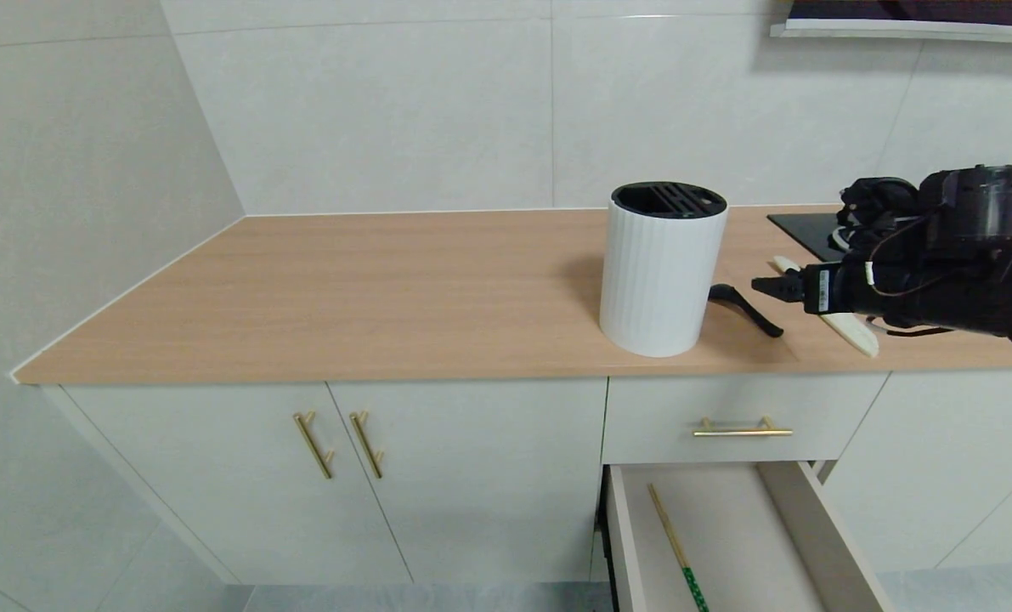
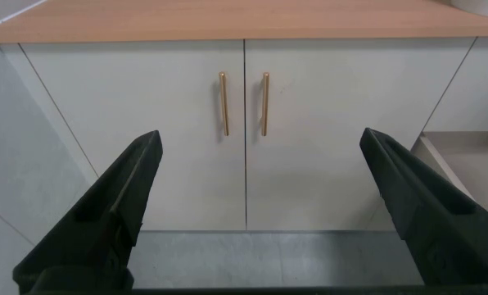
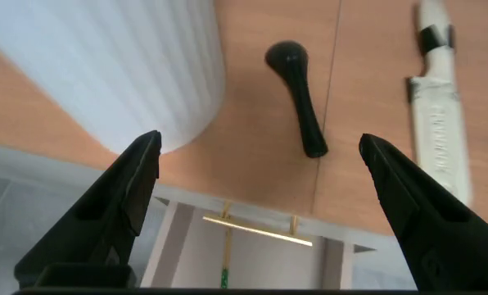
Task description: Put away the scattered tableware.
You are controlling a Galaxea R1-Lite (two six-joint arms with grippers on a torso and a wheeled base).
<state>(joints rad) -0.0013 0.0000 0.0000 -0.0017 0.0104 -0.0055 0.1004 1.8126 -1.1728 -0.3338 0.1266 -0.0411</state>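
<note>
Head view: right gripper (image 1: 769,287) sat wide open mid-right beside the black utensil (image 1: 748,312); grab step I'd guess, next drop and pinch.

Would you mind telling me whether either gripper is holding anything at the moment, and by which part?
Nothing is held: the left gripper and the right gripper are both open and empty.

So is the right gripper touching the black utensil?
Apart. The right wrist view shows the black utensil lying between the open fingers, clear of both.
</note>
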